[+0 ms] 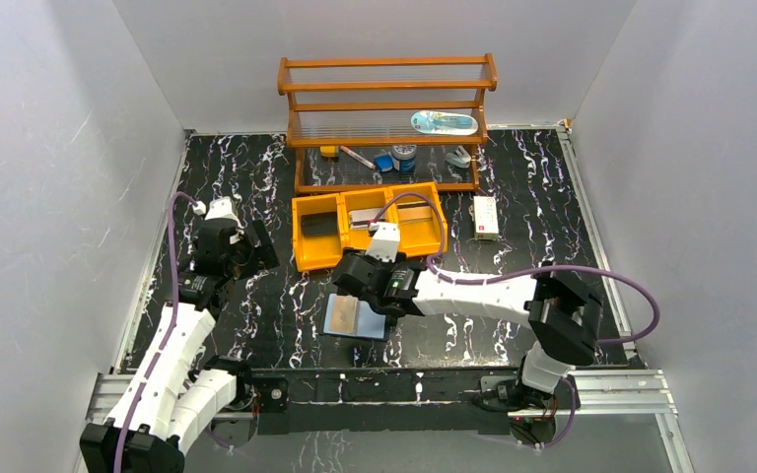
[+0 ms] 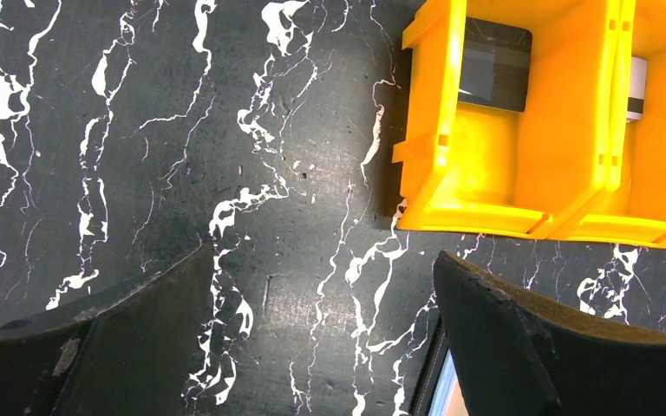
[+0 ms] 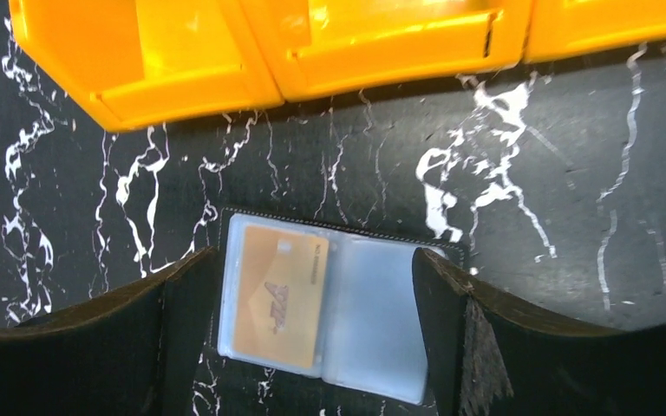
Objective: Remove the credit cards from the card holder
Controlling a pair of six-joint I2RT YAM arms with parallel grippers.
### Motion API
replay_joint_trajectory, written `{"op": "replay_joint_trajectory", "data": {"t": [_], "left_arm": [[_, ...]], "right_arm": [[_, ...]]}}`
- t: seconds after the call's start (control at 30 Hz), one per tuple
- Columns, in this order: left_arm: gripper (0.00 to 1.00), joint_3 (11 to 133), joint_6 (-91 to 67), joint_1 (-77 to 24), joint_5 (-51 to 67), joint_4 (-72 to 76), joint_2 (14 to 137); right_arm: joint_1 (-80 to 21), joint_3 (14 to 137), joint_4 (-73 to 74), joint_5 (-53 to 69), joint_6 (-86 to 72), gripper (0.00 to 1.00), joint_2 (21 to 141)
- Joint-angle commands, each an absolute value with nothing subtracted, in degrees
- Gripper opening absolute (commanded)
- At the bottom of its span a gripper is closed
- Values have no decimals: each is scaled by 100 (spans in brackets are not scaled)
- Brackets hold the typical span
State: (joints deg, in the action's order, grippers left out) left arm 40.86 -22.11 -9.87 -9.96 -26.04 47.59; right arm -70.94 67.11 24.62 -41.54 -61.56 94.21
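The card holder [image 1: 370,325] lies open and flat on the black marbled table, its pale blue-grey inside up. A tan-brown credit card [image 3: 279,295] sits under the clear sleeve of its left panel [image 1: 343,314]. The right panel [image 3: 373,321] looks bare. My right gripper [image 3: 314,256] hovers over the holder, open, one finger at each side of it and nothing between them. My left gripper [image 1: 256,254] stands open over bare table left of the yellow bin. One corner of the card holder [image 2: 438,390] shows beside its right finger.
A yellow three-compartment bin [image 1: 306,258] stands just behind the holder. A dark flat card [image 2: 494,65] lies in its left compartment and a pale card-like thing [image 1: 365,219] in the middle one. Behind are a wooden shelf [image 1: 386,118] with small items and a white box [image 1: 486,217].
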Motion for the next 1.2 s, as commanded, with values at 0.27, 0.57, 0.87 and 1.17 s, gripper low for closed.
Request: {"op": "replay_joint_trajectory", "data": {"t": [0.27,0.57,0.87,1.17], "left_arm": [[98,4075,-2232,-967,-1232,-2689,4560],[98,4062,-2259,-967,-1340,-2698,4543],[98,4066,-2259,-967,-1340,-2703,4524],[98,4059,-2254,-967,-1305,-2707,4518]], "right_arm": [[-7137,7125,2013,-3325,-6395,79,10300],[-7145,7422,2235,-3044,-6439,74,10684],[-7290,7936,2832,-3255,-6465,74,11121],[-7318,8408,3670,-3354,-6671,71,11665]]}}
